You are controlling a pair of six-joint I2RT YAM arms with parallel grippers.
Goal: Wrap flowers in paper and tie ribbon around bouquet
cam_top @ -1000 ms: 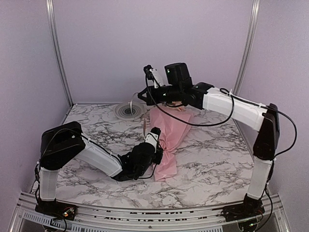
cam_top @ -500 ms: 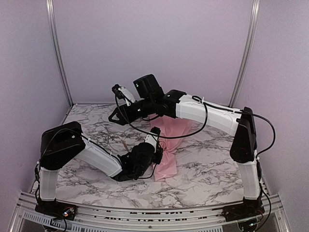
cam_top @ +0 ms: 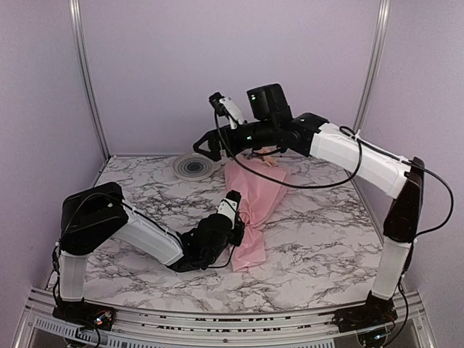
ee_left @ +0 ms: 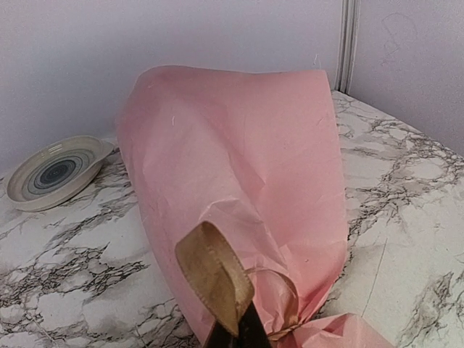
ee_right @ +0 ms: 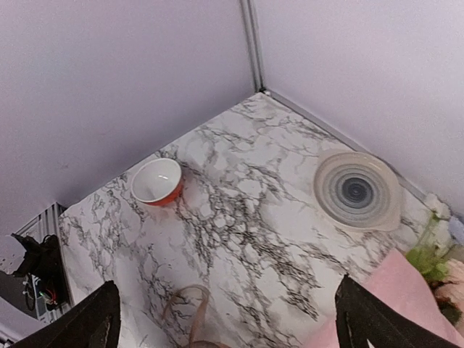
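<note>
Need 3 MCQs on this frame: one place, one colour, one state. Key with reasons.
1. Where is the ringed plate?
A) by the back wall, left of the bouquet
B) under the bouquet
C) right of the bouquet

2. The bouquet's paper is:
A) white
B) pink
C) green

3. The right gripper is:
A) shut on the bouquet
B) shut on the ringed plate
C) open, empty

Key: 1A, the top view shows it at the wall; 2B, the wrap is pink in the left wrist view; 3C, its fingers stand wide apart, gripping nothing.
</note>
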